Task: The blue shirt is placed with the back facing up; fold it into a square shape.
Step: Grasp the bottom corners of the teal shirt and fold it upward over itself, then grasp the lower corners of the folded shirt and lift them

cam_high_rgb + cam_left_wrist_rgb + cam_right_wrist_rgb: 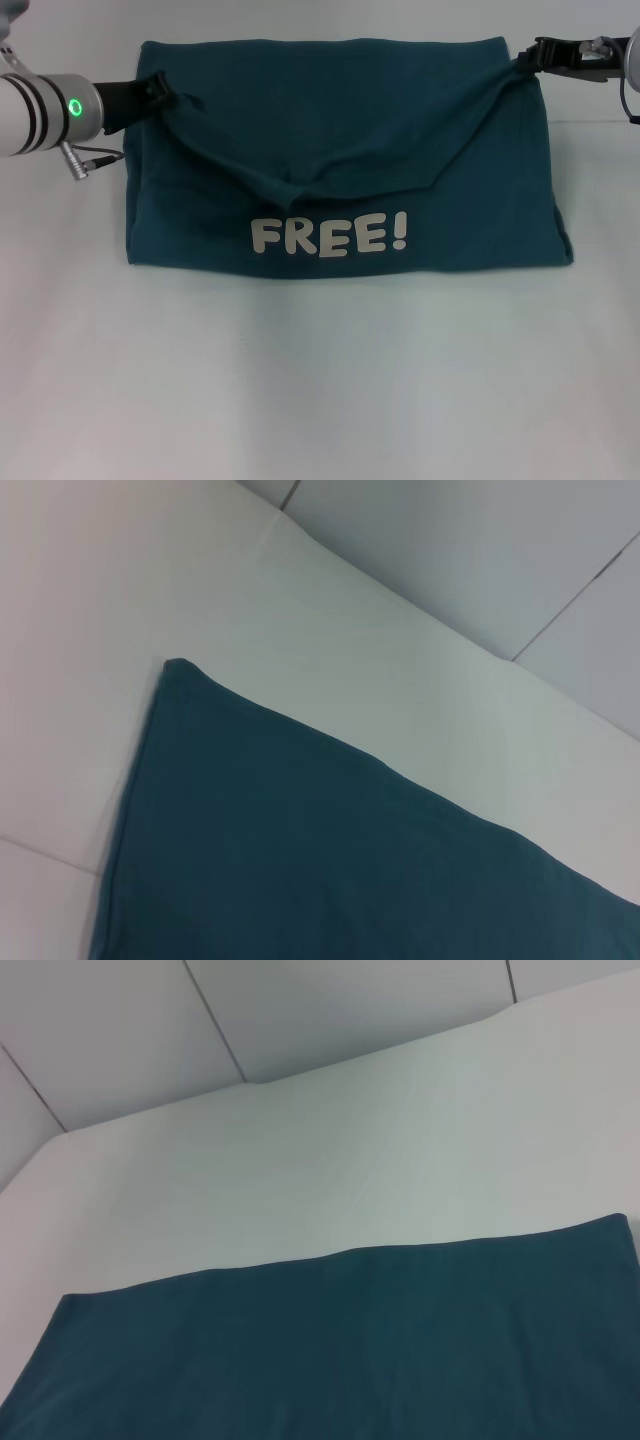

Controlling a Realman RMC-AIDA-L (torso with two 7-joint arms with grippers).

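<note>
The blue shirt [340, 150] lies across the white table as a wide folded rectangle, with cream "FREE!" lettering [328, 236] showing along its near part. My left gripper [160, 90] is at the shirt's far left edge and my right gripper [530, 57] at its far right corner. Each is shut on a pinch of cloth. An upper layer hangs between them, with taut creases running from both grippers down to a sagging point near the middle. The wrist views show only plain shirt fabric [330, 860] [340, 1350] against the table, not the fingers.
The white table [320, 380] spreads wide in front of the shirt and to both sides. A wall with panel seams [215, 1020] stands behind the table's far edge.
</note>
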